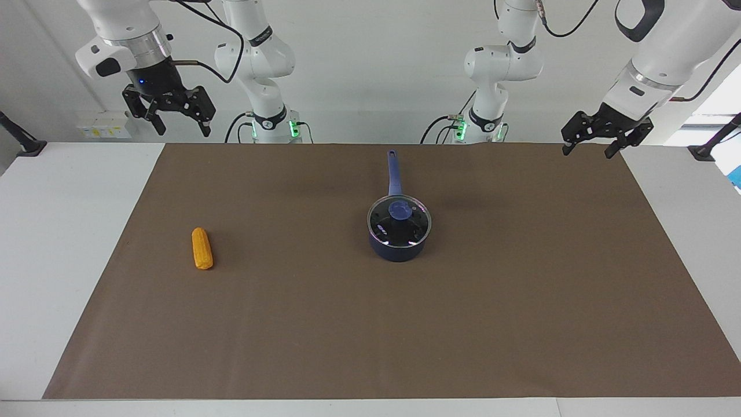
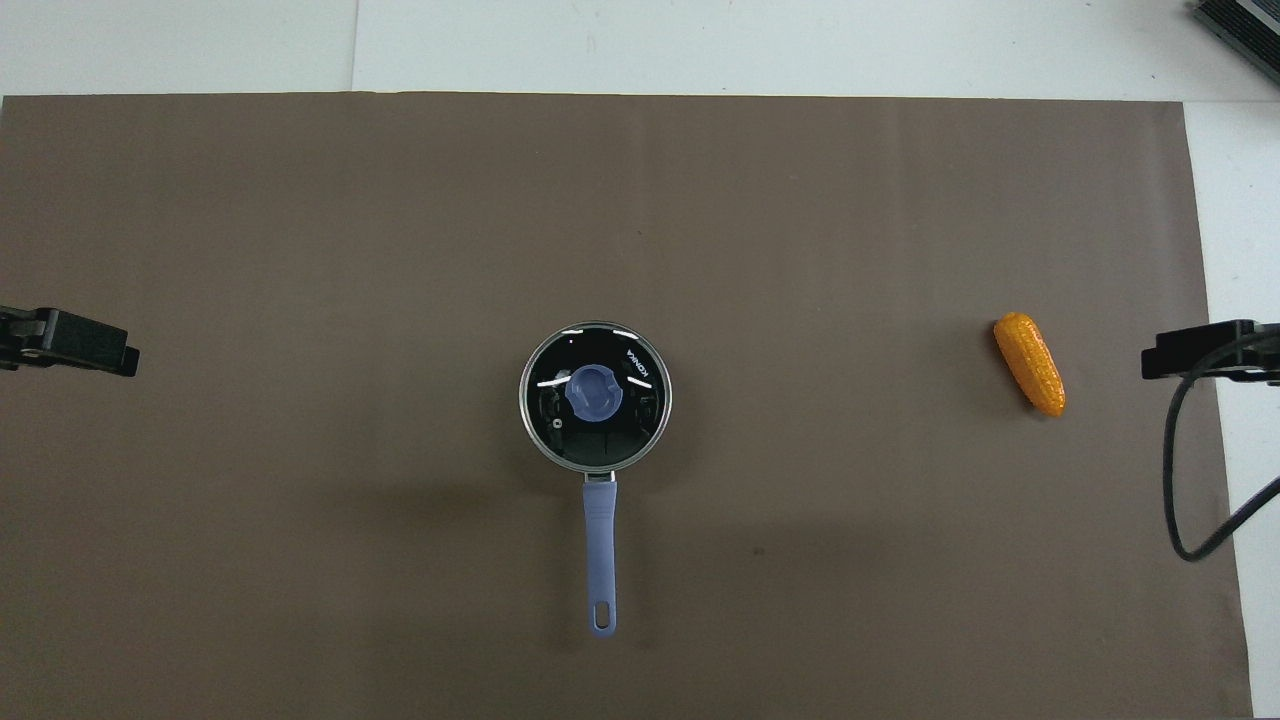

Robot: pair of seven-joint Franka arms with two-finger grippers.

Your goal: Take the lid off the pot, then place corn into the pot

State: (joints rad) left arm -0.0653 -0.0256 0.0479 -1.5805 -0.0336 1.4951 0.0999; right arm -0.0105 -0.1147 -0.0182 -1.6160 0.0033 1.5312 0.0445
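The dark blue pot [image 1: 398,246] [image 2: 598,530] stands mid-table with its long handle pointing toward the robots. The glass lid [image 1: 399,219] [image 2: 596,397] with a blue knob sits on it. The orange-yellow corn [image 1: 202,248] [image 2: 1030,363] lies on the mat toward the right arm's end. My right gripper [image 1: 179,120] [image 2: 1190,352] hangs open and empty, high over the mat's edge at that end. My left gripper [image 1: 590,146] [image 2: 85,345] hangs open and empty, high over the mat's edge at the left arm's end. Both arms wait.
A brown mat [image 1: 405,324] [image 2: 400,250] covers most of the white table [image 1: 58,231]. A black cable [image 2: 1180,470] hangs by the right gripper.
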